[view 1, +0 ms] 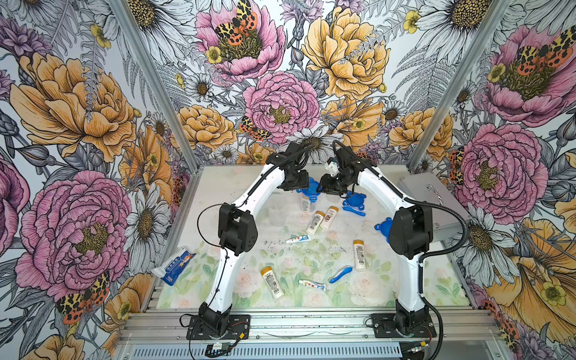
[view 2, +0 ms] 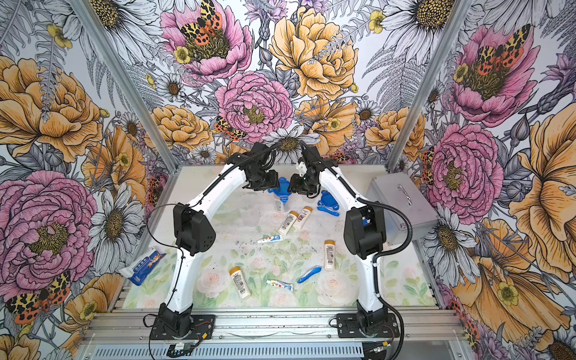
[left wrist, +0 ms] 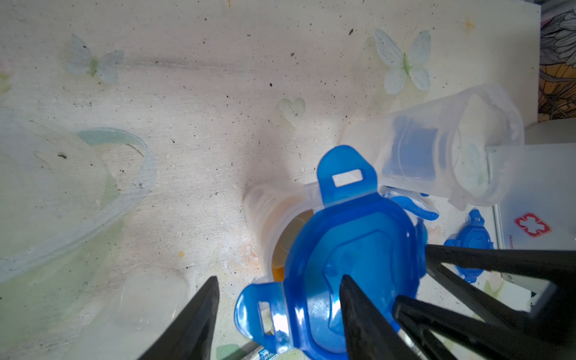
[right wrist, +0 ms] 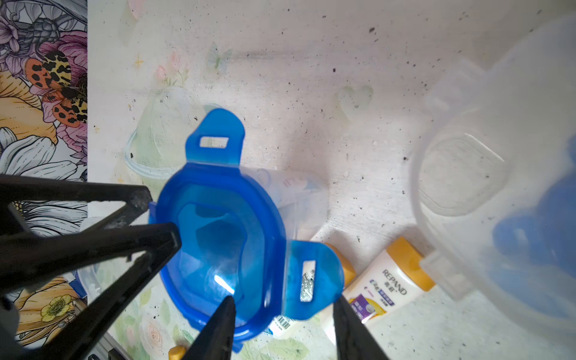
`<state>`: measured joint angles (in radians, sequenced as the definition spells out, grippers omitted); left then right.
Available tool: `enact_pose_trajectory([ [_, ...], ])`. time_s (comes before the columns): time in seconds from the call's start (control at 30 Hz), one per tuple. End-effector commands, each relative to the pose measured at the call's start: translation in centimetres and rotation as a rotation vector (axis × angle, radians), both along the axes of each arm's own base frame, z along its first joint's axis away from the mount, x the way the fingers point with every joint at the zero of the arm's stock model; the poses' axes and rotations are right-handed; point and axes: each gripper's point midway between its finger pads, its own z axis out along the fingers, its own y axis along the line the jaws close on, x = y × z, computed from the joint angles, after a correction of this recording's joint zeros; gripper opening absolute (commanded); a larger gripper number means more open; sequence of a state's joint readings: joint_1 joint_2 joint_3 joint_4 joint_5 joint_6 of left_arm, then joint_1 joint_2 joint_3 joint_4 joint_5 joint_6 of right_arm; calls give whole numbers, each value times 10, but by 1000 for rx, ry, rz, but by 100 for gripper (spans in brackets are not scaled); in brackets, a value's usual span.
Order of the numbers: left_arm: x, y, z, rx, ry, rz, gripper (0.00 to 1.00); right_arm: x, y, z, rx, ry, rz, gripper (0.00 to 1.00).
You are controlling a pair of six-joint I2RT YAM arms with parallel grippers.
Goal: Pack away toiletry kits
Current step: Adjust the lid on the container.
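At the back middle of the table stands a clear cup (view 1: 306, 203) with a blue four-tab lid (view 1: 311, 186) (left wrist: 352, 249) (right wrist: 224, 230) lying on its mouth. Something orange shows inside the cup (left wrist: 277, 265). My left gripper (left wrist: 279, 279) (view 1: 298, 184) is open astride one tab, with one finger resting on the lid's top. From the opposite side, my right gripper (right wrist: 284, 299) (view 1: 326, 187) is open astride another tab (right wrist: 311, 277). Orange-capped bottles (view 1: 315, 223) (view 1: 359, 254) (view 1: 272, 282), toothpaste tubes (view 1: 298, 239) (view 1: 312, 284) and a blue toothbrush (view 1: 340, 273) lie loose nearer the front.
Two more blue lids (view 1: 355, 199) (view 1: 384, 227) and a second toothbrush (view 1: 353, 212) lie right of the cup. Another clear cup (left wrist: 436, 149) stands upright close by, and one (view 1: 276, 212) to the left. A silver case (view 1: 436, 199) stands at the right edge, a blue-white packet (view 1: 173, 265) at the left.
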<state>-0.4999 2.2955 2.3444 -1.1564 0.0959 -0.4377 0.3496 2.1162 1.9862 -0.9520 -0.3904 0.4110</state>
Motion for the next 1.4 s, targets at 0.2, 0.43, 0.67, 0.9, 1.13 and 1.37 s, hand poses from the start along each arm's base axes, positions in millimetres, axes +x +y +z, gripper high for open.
enact_pose_trajectory([
  [0.2,-8,5,12,17,-18,-8,59,8,20,1,42,-4,20,49],
  [0.43,-7,6,5,17,-3,-6,59,9,23,-1,38,-4,22,49],
  [0.67,-2,3,3,6,-3,-13,59,11,22,-4,28,-2,15,49],
  [0.9,-1,9,10,13,-15,1,59,10,17,6,18,-25,7,50],
  [1.13,-7,16,27,23,-43,22,62,6,8,26,17,-53,-7,54],
  [1.37,-19,19,34,33,-38,66,61,11,1,38,-26,-86,5,54],
])
